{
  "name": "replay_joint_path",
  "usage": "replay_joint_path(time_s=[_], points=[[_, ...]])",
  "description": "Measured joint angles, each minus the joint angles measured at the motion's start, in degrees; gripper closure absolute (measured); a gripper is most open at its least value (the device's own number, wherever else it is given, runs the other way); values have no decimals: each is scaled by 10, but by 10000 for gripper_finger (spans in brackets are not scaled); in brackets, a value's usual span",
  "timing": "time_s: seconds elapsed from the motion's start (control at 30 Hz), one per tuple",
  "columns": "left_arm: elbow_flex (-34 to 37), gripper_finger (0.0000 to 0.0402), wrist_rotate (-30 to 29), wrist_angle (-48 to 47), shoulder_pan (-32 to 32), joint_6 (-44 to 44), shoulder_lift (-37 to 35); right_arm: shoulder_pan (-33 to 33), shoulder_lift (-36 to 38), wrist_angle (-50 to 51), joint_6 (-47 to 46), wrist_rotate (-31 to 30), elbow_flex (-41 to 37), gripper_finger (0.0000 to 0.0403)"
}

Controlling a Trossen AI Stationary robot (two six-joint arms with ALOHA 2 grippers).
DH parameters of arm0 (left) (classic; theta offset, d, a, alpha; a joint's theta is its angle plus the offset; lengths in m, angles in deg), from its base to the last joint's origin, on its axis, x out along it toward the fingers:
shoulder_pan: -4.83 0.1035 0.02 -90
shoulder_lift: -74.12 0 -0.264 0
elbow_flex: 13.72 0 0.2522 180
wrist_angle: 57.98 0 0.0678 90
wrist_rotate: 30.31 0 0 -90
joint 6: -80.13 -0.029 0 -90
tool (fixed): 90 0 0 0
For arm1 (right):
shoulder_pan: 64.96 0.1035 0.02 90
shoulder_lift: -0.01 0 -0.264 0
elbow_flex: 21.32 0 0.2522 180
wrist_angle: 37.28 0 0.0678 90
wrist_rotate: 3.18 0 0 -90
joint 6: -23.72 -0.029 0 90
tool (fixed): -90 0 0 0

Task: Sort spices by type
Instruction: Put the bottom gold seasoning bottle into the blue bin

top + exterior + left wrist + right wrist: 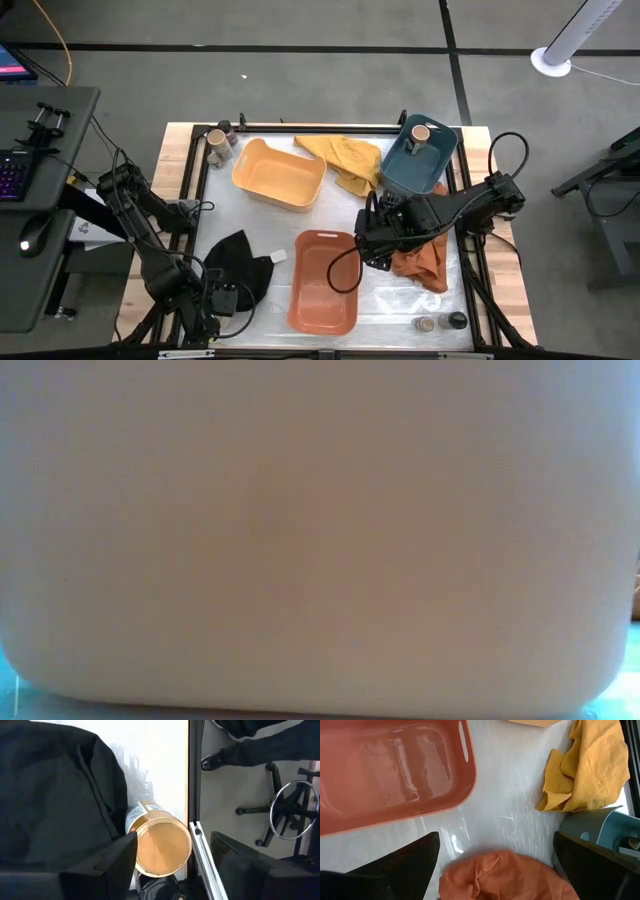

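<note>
My left gripper (172,840) (228,297) is open at the table's near left, beside a black cloth (240,265). A jar with a tan round top (160,842) sits between its fingers, against the table's rail. My right gripper (496,837) (372,250) is open above an orange cloth (505,877), one finger on each side of it. A tan-topped jar (420,135) stands in the blue tub (400,170). A tan-topped jar (215,140) and a dark one (226,128) stand at the far left corner. Two small jars (427,323) (457,320) stand by the near edge. My left gripper has the tan-topped jar between its open fingers. One finger (120,855) overlaps the rim of the jar's top (142,845); I cannot tell whether it touches.
A yellow tub (280,175) is at the far left, an orange tub (322,280) in the near middle, and a yellow cloth (345,160) lies by the blue tub. The low view is filled by a pale blurred wall (320,530). A metal rail (200,850) borders the table.
</note>
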Motion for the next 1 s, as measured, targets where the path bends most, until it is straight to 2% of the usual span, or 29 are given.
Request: replay_joint_path(time_s=[0.17,0.27,0.37,0.63,0.83,1.0], points=[[0,104,4,-3,-3,2,0,4,0,0,-4,0,0,16],[0,61,-16,-2,-11,-14,0,4,0,0,-4,0,0,16],[0,36,-28,-1,-14,-11,0,4,0,0,-4,0,0,16],[13,31,-29,4,-14,95,3,4,0,0,-1,0,0,16],[50,32,-1,13,-36,112,4,4,0,0,-1,0,0,16],[59,32,-19,14,-36,110,5,4,0,0,-2,0,0,16]])
